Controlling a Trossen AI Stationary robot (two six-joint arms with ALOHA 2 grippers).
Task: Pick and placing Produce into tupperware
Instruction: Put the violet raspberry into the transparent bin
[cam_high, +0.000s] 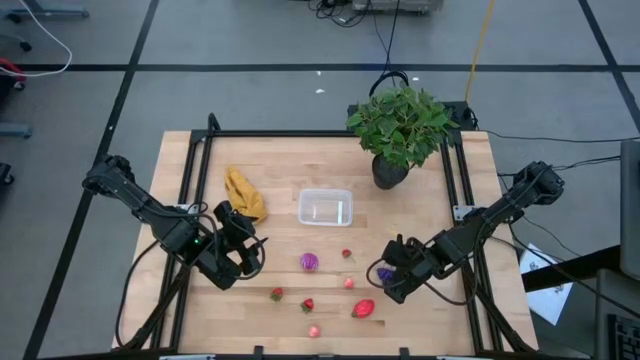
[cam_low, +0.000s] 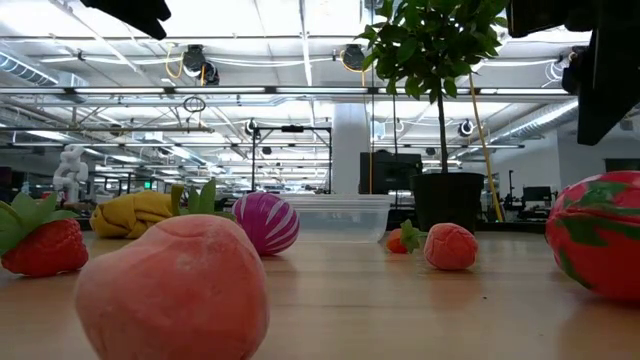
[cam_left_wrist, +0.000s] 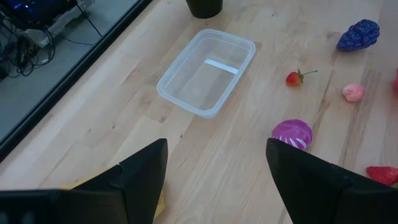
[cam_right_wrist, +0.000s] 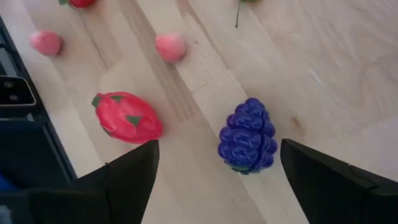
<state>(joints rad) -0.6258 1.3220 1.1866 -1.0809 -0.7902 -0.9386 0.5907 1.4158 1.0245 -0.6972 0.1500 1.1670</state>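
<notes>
Two tools spread: right tool (cam_right_wrist: 214, 171) above purple grapes (cam_right_wrist: 247, 135); plant (cam_high: 400, 125) behind tupperware (cam_high: 325, 207).

Two black jointed arms; left tool (cam_high: 243, 252), right tool (cam_high: 386, 275): broad matte-black wedge fingers.

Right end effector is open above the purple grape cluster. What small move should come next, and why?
Probably lower the right end effector straight down around the purple grape cluster. Its fingers stand open either side of the cluster, which lies on the table, not yet held, and the tupperware is empty.
</notes>
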